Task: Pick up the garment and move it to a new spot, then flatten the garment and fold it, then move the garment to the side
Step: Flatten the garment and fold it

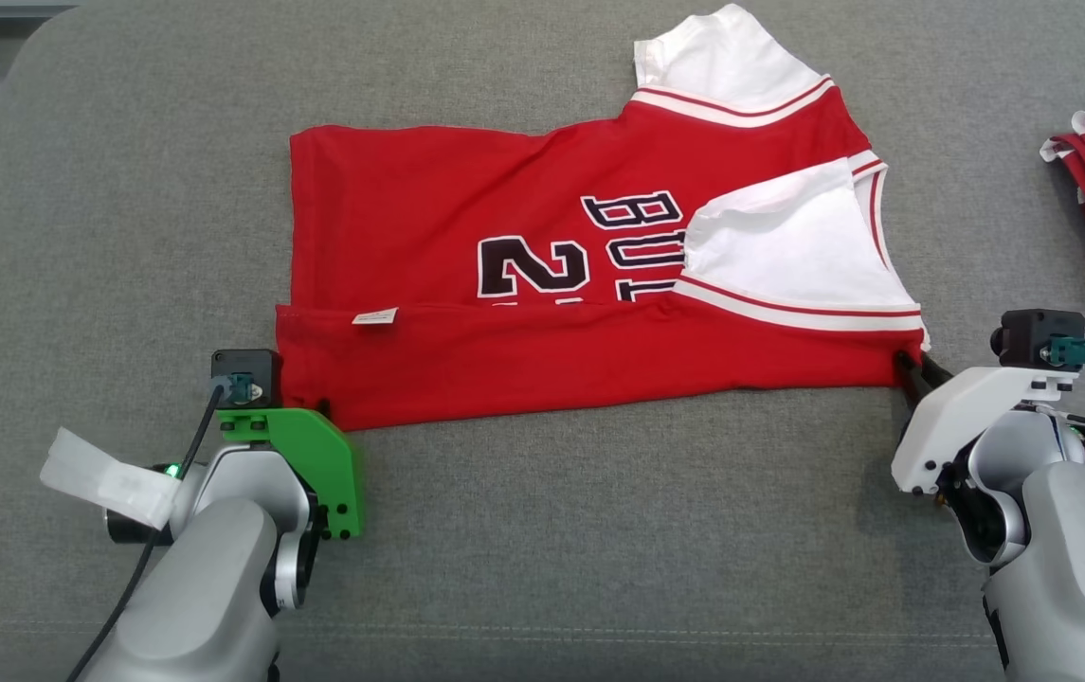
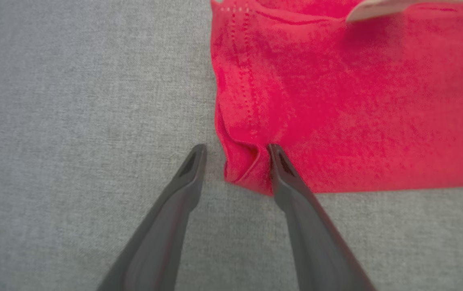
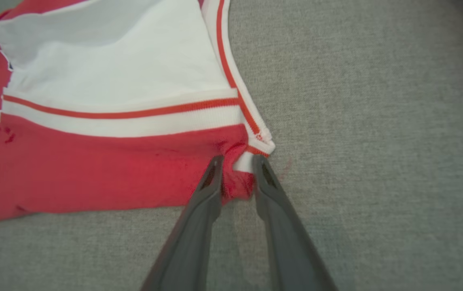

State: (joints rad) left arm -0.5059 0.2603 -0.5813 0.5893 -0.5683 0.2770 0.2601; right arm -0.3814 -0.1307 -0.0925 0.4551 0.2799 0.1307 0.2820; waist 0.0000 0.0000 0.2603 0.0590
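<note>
Both arms are smooth silver-grey shells, the left forearm (image 1: 210, 587) bearing a bright green screw-holed wrist plate (image 1: 315, 455) and the right forearm (image 1: 1073, 568) a white plate (image 1: 968, 412), each topped by a black camera box (image 1: 244, 374) with a teal plug (white tape (image 1: 106, 478) wraps the left's black cable (image 1: 201, 426)), ending in long dark tapering fingers (image 2: 308, 226).
</note>
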